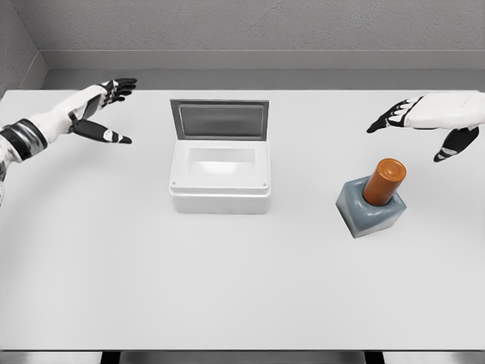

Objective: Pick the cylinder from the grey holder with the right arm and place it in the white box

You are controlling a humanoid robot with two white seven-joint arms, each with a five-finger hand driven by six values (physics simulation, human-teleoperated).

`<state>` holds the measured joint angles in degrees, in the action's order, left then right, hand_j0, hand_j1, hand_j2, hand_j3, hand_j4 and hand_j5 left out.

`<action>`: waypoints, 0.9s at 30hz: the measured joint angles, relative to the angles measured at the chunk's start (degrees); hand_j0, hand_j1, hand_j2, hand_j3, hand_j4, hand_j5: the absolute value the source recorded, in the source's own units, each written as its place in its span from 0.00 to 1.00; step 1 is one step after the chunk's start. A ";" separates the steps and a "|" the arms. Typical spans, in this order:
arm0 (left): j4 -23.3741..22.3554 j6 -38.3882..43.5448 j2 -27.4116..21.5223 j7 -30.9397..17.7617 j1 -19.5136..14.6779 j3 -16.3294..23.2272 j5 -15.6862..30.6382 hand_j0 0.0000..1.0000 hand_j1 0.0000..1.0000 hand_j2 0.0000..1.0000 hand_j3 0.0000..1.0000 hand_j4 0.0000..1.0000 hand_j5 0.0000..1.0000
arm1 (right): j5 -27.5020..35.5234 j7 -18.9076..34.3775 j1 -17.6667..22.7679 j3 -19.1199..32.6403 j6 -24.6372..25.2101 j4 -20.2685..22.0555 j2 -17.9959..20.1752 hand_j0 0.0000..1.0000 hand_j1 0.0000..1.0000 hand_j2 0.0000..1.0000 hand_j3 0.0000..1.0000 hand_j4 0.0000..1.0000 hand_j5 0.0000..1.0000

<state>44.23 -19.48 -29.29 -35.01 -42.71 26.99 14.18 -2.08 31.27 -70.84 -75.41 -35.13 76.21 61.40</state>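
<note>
An orange cylinder [384, 182] stands tilted in a grey holder [370, 209] on the right part of the white table. A white box [220, 178] with its grey lid raised behind it sits at the table's middle. My right hand [413, 125] hovers above and behind the cylinder, fingers spread, holding nothing, a clear gap below it. At the far left my left hand [110, 110] hangs open over the table, well away from the box.
The white table [227, 288] runs to a front edge at the bottom of the view. A grey wall closes off the back. The raised box lid [219, 120] stands upright behind the box opening.
</note>
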 measured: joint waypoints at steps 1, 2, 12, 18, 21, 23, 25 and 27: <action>0.00 0.02 0.04 0.00 0.00 0.51 0.36 1.00 1.00 1.00 1.00 1.00 1.00 | 0.00 0.01 0.00 -0.04 0.00 0.60 0.15 1.00 1.00 1.00 1.00 1.00 1.00; 0.01 0.05 0.04 0.00 -0.09 1.08 0.63 1.00 1.00 1.00 1.00 1.00 1.00 | 0.01 -0.11 0.09 -0.08 0.00 1.13 0.26 1.00 1.00 1.00 1.00 1.00 1.00; 0.05 0.50 0.29 0.00 -1.41 3.35 0.81 1.00 1.00 1.00 1.00 1.00 1.00 | -0.23 -2.00 0.79 -3.20 0.00 3.61 1.02 1.00 1.00 1.00 1.00 1.00 1.00; 0.17 2.11 0.52 0.00 -1.93 3.33 0.62 1.00 1.00 1.00 1.00 1.00 1.00 | -0.33 -2.01 1.14 -4.23 0.01 5.93 1.33 1.00 1.00 1.00 1.00 1.00 1.00; 0.21 2.26 0.56 0.00 -1.85 3.43 0.56 1.00 1.00 1.00 1.00 1.00 1.00 | -0.38 -1.99 1.14 -4.37 0.01 5.93 0.93 1.00 1.00 1.00 1.00 1.00 1.00; 0.20 2.31 0.57 0.00 -1.93 3.47 0.52 1.00 1.00 1.00 1.00 1.00 1.00 | -0.43 -1.95 1.14 -4.42 0.01 5.83 0.39 1.00 1.00 1.00 1.00 1.00 1.00; 0.19 2.33 0.56 0.00 -1.85 3.49 0.45 1.00 1.00 1.00 1.00 1.00 1.00 | -0.47 -1.92 1.05 -4.44 0.01 5.72 -0.05 1.00 1.00 1.00 1.00 1.00 1.00; 0.19 2.33 0.51 0.00 -1.85 3.49 0.35 1.00 1.00 1.00 1.00 1.00 1.00 | -0.59 -1.93 1.15 -4.45 0.02 5.75 -0.24 1.00 1.00 1.00 1.00 1.00 1.00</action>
<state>44.42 -17.14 -28.78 -35.01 -44.56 30.48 14.52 -2.68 29.34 -69.69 -79.86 -35.12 81.95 61.16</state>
